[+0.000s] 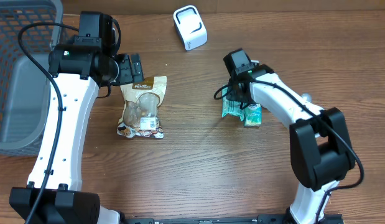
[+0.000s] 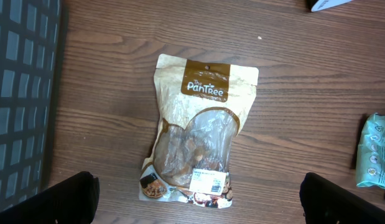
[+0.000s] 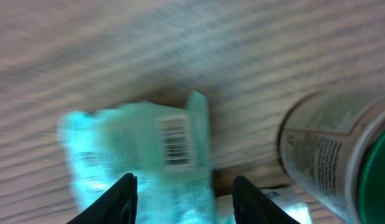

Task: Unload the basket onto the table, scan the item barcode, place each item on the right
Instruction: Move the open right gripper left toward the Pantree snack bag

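left gripper (image 2: 198, 186) fingers spread wide, Pantree snack pouch (image 2: 201, 130) flat between them, right gripper (image 3: 186, 193) fingers half apart over blurred teal packet (image 3: 117, 149), barcode (image 3: 177, 142) showing between them, cannot tell if pinched

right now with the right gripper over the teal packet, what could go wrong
The can stands close beside the teal packet, so the right gripper may knock it when closing. The barcode faces up; a grip over it could hide it from the white scanner.
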You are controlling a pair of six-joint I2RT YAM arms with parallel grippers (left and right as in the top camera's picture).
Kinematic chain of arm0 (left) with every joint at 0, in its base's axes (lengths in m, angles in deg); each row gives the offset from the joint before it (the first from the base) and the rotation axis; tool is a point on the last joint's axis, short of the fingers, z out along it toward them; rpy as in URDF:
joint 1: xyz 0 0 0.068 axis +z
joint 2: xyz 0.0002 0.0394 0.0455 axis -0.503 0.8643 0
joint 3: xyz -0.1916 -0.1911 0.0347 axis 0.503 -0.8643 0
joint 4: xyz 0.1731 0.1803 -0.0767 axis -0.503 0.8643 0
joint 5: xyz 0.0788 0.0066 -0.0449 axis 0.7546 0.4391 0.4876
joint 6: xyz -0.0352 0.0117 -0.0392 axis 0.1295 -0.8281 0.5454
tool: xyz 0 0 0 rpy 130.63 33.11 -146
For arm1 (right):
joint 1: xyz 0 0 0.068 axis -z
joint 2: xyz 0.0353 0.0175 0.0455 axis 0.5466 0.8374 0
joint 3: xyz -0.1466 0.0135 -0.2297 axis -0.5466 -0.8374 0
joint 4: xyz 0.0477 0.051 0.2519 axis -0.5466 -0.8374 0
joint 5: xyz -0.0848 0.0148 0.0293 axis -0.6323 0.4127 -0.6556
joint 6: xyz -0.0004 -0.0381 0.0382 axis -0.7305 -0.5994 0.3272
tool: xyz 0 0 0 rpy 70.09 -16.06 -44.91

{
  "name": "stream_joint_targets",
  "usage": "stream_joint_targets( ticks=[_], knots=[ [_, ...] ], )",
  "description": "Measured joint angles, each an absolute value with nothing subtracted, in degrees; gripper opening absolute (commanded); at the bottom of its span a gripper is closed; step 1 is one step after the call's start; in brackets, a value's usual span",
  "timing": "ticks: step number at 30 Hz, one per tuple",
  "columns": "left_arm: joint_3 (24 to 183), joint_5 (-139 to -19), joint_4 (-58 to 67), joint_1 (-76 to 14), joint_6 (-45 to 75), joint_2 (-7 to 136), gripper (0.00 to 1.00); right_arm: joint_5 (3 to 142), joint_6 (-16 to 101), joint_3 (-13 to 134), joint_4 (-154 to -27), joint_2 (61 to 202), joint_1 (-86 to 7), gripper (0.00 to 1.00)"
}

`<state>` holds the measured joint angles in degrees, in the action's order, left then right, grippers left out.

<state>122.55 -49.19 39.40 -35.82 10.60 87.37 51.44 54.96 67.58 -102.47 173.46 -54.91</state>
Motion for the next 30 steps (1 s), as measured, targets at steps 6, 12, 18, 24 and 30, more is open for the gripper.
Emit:
stream_joint_targets(
  ticks=[6, 12, 18, 24, 30],
  knots=[
    [122.55, -49.19, 39.40, -35.82, 10.60, 87.37, 0.99, 65.99, 55.18, 69.48, -101.24, 169.77, -57.01, 0.62],
    [122.55, -49.19, 39.40, -35.82, 10.60, 87.37, 0.99, 78.34, 55.55, 69.50, -99.47, 169.70, -60.07, 0.82],
    [122.55, -49.21, 39.40, -35.82, 10.60, 87.37, 1.00, 81.01, 55.60, 69.50, -99.52, 169.70, -64.33, 1.00],
    [122.55, -49.19, 39.40, -35.82, 10.60, 87.37, 1.00, 80.40, 55.55, 69.50, -99.43, 169.70, -67.41, 1.00],
    [122.55, -49.19, 39.40, -35.82, 10.60, 87.37, 1.00, 80.16, 55.58, 69.50, -99.50, 169.70, -67.61, 1.00]
  ],
)
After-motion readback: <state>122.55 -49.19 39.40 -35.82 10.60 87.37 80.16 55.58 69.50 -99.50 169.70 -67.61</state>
